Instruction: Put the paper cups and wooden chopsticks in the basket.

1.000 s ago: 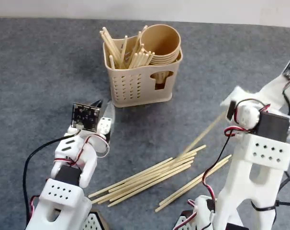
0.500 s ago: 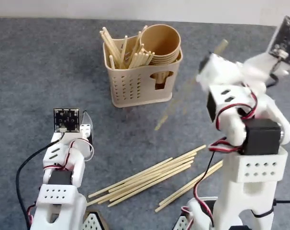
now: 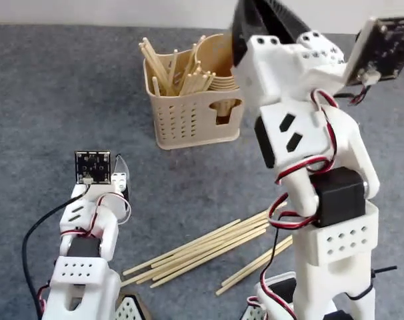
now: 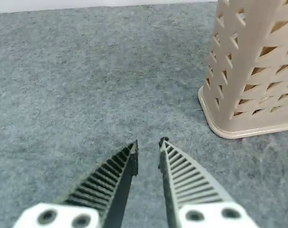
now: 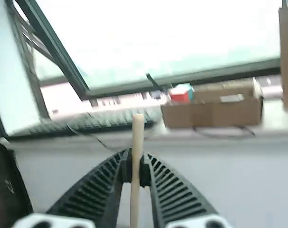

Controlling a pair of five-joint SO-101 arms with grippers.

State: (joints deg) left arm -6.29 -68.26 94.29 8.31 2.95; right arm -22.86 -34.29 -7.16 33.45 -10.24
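Chopsticks (image 3: 202,248) lay loose on the grey carpet (image 4: 63,71), well apart from the basket (image 3: 189,120), which held the paper cups (image 3: 219,63) and a sheaf of sticks. The right gripper (image 5: 136,159), high by the basket, had its jaws pinching a single chopstick (image 5: 137,137). Whether it hung over the opening I could not tell. The step looked like delivery: next, lower it in and release. The left gripper (image 4: 148,145) sat low near the basket's foot, jaws slightly spread, empty.

White plastic arms (image 3: 335,247), black servos (image 3: 339,193), red-and-black wiring (image 3: 333,130), ribbed black hands (image 4: 148,141).
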